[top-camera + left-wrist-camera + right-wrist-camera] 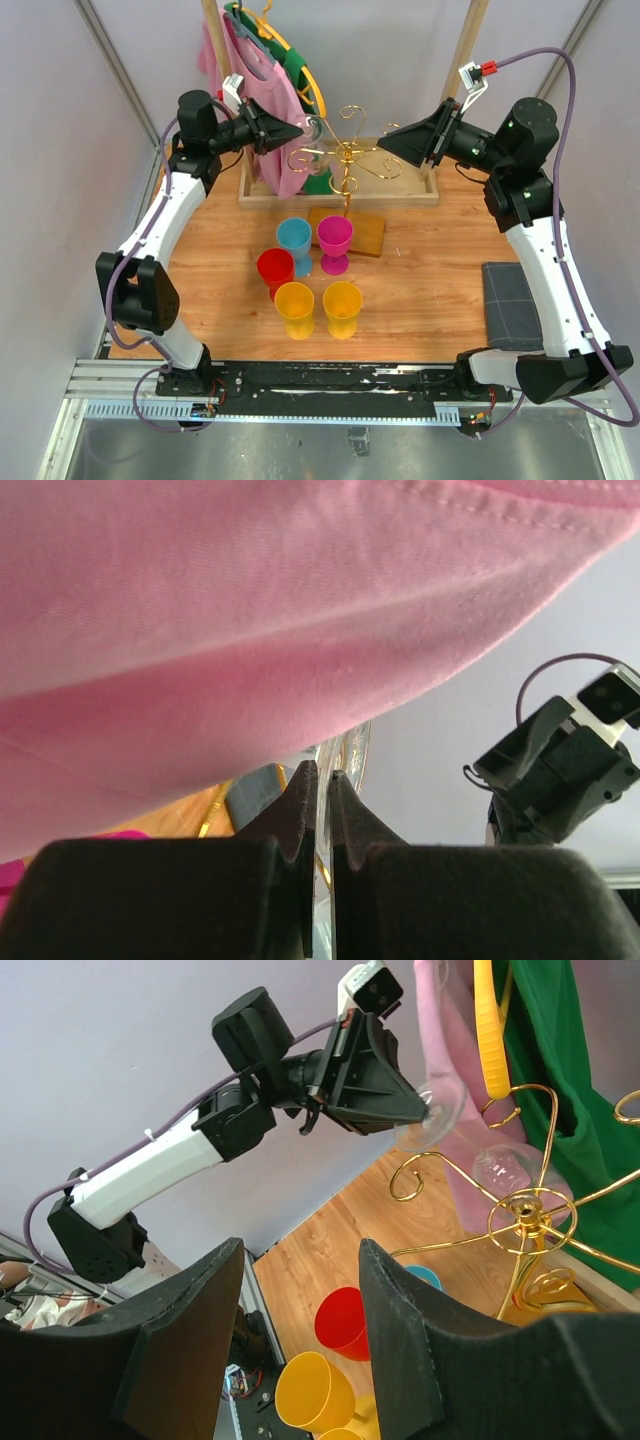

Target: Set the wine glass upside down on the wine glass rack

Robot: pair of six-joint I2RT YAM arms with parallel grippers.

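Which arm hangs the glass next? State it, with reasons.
Left: the left end effector is shut on the clear wine glass beside the thin gold wire rack; the right end effector is open and empty.

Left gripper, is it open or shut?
Shut. The left gripper has its fingers pressed onto the glass at its thin edge, almost touching; the right wrist view shows the glass at its tip.
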